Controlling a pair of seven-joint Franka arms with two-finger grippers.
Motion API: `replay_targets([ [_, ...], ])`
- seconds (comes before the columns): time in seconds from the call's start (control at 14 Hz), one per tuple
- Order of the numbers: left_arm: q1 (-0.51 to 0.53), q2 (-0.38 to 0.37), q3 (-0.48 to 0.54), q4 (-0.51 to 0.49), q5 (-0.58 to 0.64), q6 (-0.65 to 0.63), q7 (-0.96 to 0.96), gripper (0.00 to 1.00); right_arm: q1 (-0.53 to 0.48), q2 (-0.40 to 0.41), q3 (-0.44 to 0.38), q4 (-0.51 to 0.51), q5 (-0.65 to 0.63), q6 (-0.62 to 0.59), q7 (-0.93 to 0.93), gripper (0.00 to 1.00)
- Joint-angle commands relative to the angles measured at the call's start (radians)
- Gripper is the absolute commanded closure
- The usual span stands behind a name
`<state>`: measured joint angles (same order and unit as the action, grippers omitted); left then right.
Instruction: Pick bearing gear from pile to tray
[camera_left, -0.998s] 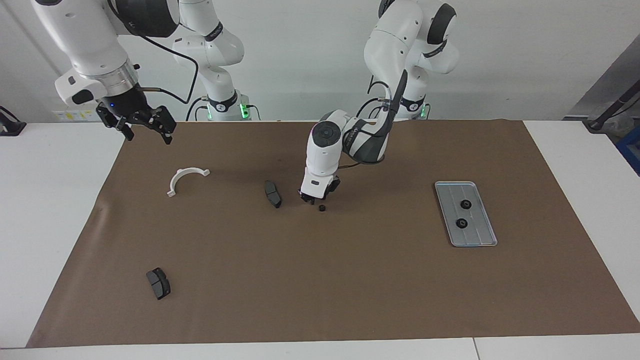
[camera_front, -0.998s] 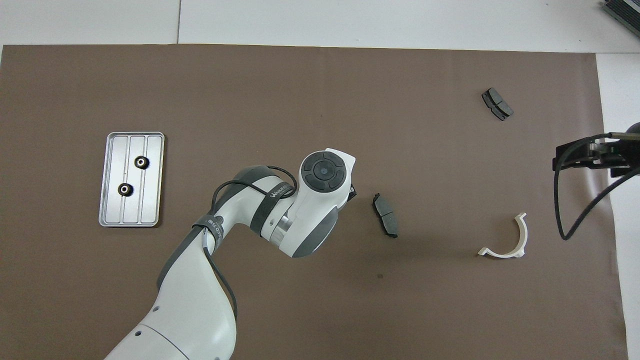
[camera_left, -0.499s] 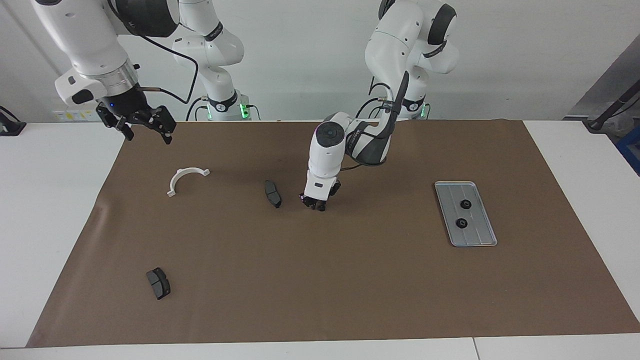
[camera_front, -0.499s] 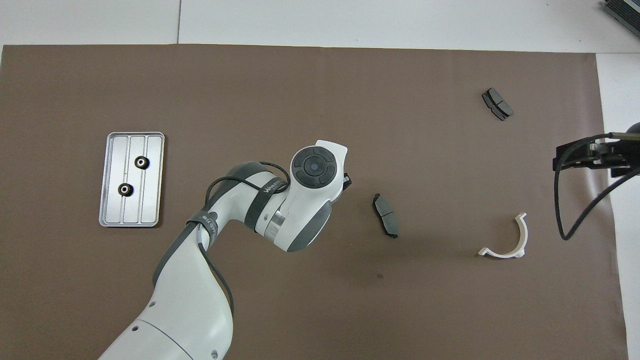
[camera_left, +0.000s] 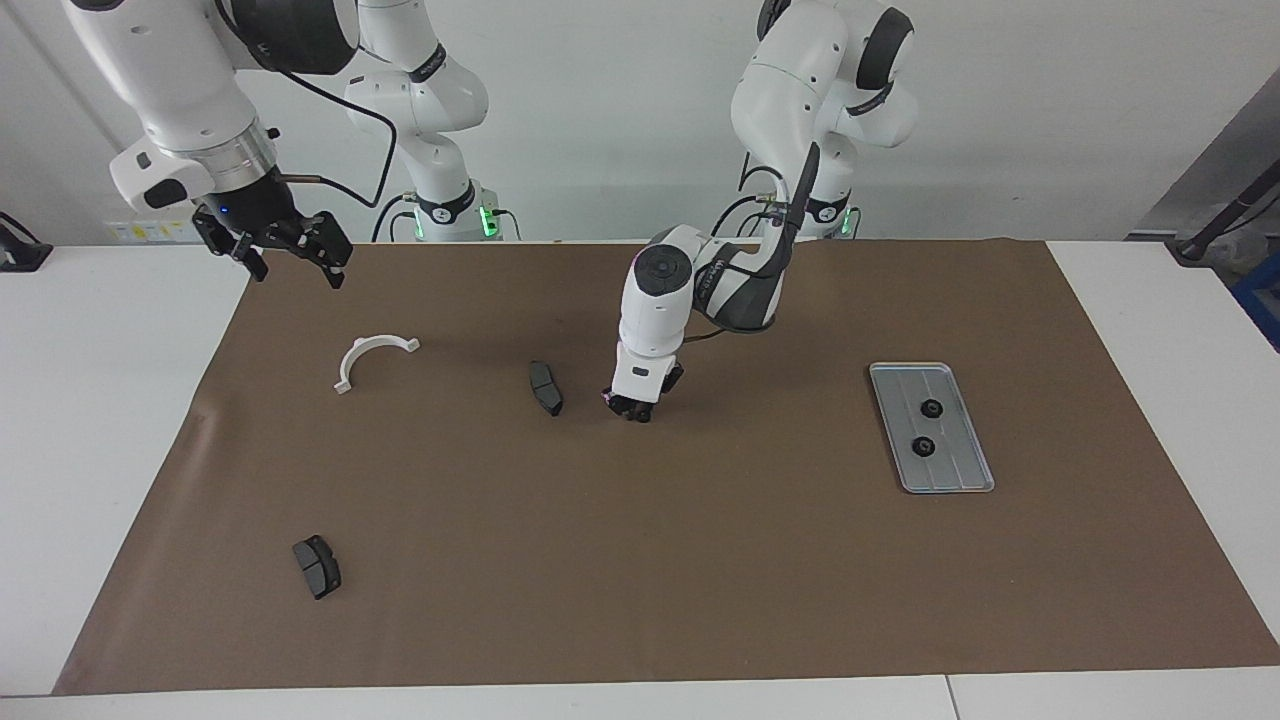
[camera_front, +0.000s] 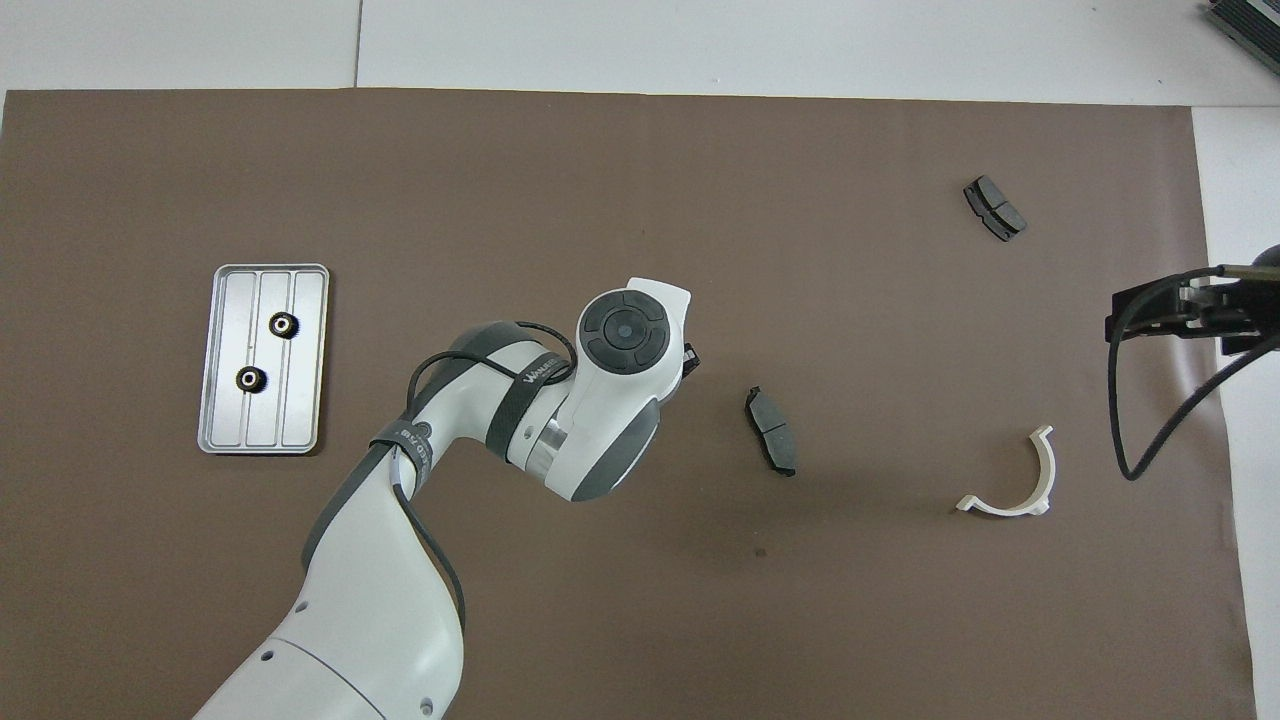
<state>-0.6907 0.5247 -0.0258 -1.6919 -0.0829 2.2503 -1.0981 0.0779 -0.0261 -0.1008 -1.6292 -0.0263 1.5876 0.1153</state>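
Silver-grey tray (camera_left: 975, 470) already held two gears (camera_left: 931, 408); my left gripper (camera_left: 632, 410) sat at the mat, grip unclear, while my right gripper (camera_left: 290, 252) waited spread.

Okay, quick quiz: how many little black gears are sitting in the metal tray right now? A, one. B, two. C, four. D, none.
B: two small black gears lie in the tray, one nearer to the robots than the other, and the overhead view shows the same pair.
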Motion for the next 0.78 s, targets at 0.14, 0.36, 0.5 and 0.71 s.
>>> replay_targets([
  [0.14, -0.004, 0.014, 0.014, 0.001, 0.023, 0.015, -0.013, 0.71, 0.000, -0.021, -0.002, -0.021, 0.017, 0.000, -0.006, 0.00],
  [0.36, -0.004, 0.014, 0.014, 0.000, 0.025, 0.017, -0.012, 0.76, 0.000, -0.021, -0.002, -0.021, 0.017, 0.000, -0.006, 0.00],
  [0.5, -0.004, 0.014, 0.014, 0.000, 0.025, 0.018, -0.012, 0.80, 0.000, -0.021, -0.002, -0.021, 0.017, 0.000, -0.006, 0.00],
  [0.71, -0.004, 0.014, 0.014, 0.000, 0.025, 0.017, -0.012, 0.84, 0.000, -0.021, -0.002, -0.021, 0.017, 0.000, -0.006, 0.00],
])
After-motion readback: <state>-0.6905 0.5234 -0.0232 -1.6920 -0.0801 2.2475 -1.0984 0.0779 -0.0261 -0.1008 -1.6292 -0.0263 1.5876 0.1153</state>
